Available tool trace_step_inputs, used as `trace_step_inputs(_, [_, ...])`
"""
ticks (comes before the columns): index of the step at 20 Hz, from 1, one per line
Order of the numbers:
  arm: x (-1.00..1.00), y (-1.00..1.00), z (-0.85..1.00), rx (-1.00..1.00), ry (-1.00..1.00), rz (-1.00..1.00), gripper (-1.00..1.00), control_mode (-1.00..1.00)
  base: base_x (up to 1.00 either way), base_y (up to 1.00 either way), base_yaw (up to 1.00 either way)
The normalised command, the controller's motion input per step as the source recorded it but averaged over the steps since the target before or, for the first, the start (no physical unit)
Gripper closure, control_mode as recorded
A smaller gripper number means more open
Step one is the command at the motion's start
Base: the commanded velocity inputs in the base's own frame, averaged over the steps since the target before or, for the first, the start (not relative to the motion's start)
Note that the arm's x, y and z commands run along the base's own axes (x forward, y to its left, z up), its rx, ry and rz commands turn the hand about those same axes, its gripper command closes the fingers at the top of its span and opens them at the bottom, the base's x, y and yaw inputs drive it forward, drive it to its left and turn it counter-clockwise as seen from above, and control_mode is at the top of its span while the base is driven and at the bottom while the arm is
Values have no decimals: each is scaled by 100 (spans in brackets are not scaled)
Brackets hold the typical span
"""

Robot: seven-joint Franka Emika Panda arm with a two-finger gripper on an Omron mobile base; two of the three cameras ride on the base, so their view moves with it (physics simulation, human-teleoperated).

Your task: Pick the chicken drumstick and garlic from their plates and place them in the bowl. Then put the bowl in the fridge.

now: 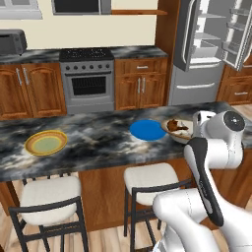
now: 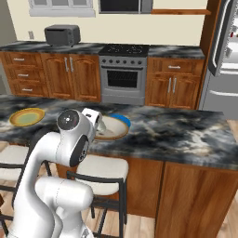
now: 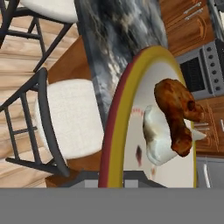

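The tan bowl (image 3: 114, 109) is held in the air at the near edge of the dark marble counter (image 1: 98, 142), and its rim runs down between my fingertips. Inside it, the reddish-brown chicken drumstick (image 3: 177, 107) lies against the off-white garlic (image 3: 158, 142). My gripper (image 3: 114, 180) is shut on the bowl's near rim. From the base views the bowl (image 1: 173, 130) (image 2: 113, 128) is partly hidden behind my white hand. The blue plate (image 1: 146, 129) (image 2: 123, 119) lies bare just beyond it. The yellow-rimmed plate (image 1: 46, 142) (image 2: 27, 116) is bare at the counter's left. The fridge (image 1: 211, 47) stands open at the back right.
Two white-cushioned stools (image 1: 150, 179) (image 1: 49, 194) stand under the counter's near edge, one right below the bowl. A stove (image 1: 87, 78) and wooden cabinets (image 1: 140, 83) line the back wall, to the left of the fridge.
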Motion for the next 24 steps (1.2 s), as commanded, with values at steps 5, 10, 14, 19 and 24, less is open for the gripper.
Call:
trace_step_inputs(5, [0,0,0,0,0,0,100,100,-47,-30,-4])
trace_step_inputs(10, [0,0,0,0,0,0,100,100,6,-66,-5])
trace_step_inputs(14, [0,0,0,0,0,0,100,100,13,-69,0])
trace_step_inputs(19, [0,0,0,0,0,0,100,100,16,-69,0])
trace_step_inputs(24, [0,0,0,0,0,0,100,100,30,-66,0])
